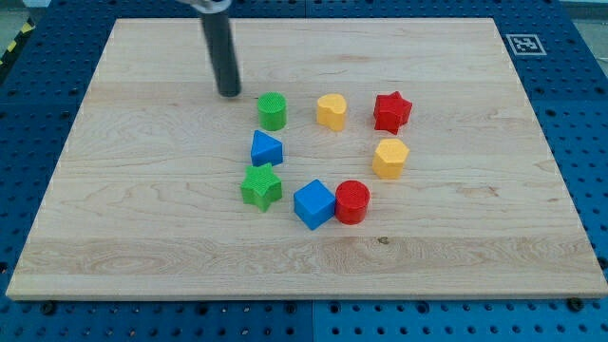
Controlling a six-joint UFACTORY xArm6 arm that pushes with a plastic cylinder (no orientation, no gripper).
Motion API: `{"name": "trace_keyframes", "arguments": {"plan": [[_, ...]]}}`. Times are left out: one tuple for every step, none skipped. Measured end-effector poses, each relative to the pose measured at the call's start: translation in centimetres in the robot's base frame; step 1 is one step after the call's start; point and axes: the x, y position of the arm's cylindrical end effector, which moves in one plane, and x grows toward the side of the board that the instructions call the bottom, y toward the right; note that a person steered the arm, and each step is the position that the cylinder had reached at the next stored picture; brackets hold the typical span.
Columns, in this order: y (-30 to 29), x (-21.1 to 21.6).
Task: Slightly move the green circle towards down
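The green circle (273,111) is a short green cylinder standing on the wooden board (133,218), above the middle of the view. My tip (229,93) rests on the board just up and to the left of the green circle, with a small gap between them. The dark rod rises from the tip to the view's top edge. A blue triangle (266,149) lies right below the green circle, and a green star (261,186) lies below that.
A yellow heart-like block (332,111) and a red star (391,112) stand to the right of the green circle. A yellow hexagon (390,158), a red cylinder (352,201) and a blue cube (314,204) lie lower right. A blue perforated table surrounds the board.
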Motion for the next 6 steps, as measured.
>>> {"name": "trace_keyframes", "arguments": {"plan": [[3.0, 0.0], [3.1, 0.0], [3.1, 0.1], [3.1, 1.9], [3.4, 2.4], [4.8, 2.4]]}}
